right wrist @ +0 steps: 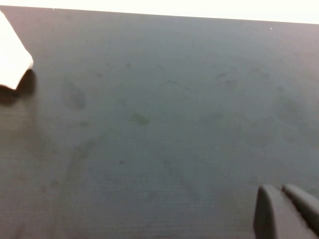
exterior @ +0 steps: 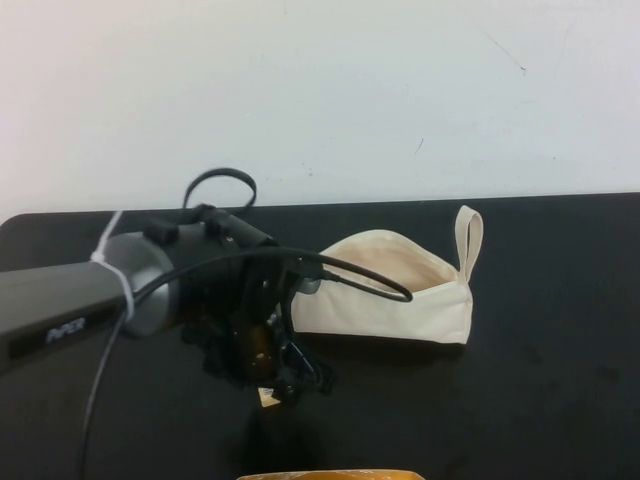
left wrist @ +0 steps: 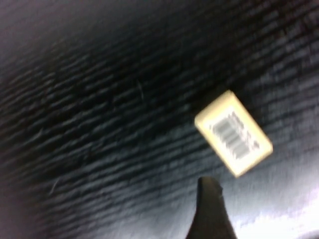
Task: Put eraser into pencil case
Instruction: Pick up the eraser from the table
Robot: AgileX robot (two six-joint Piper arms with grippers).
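Note:
The eraser [left wrist: 233, 133], a small cream block with a barcode label, lies flat on the black table. In the high view it is a small pale spot [exterior: 267, 397] under my left gripper [exterior: 288, 382]. The left gripper points down just over it. One dark finger [left wrist: 209, 204] shows beside the eraser, apart from it, and the jaws stand open and empty. The cream pencil case [exterior: 390, 290] lies behind and to the right, its mouth open, its wrist loop [exterior: 468, 238] standing up at the right end. My right gripper [right wrist: 280, 191] is shut and empty over bare table, and is out of the high view.
The black table [exterior: 560, 360] meets a white wall at the back. An orange-yellow edge [exterior: 330, 475] shows at the table's front. A black cable [exterior: 345, 272] from the left arm arcs in front of the pencil case. A corner of the case [right wrist: 12, 59] shows in the right wrist view.

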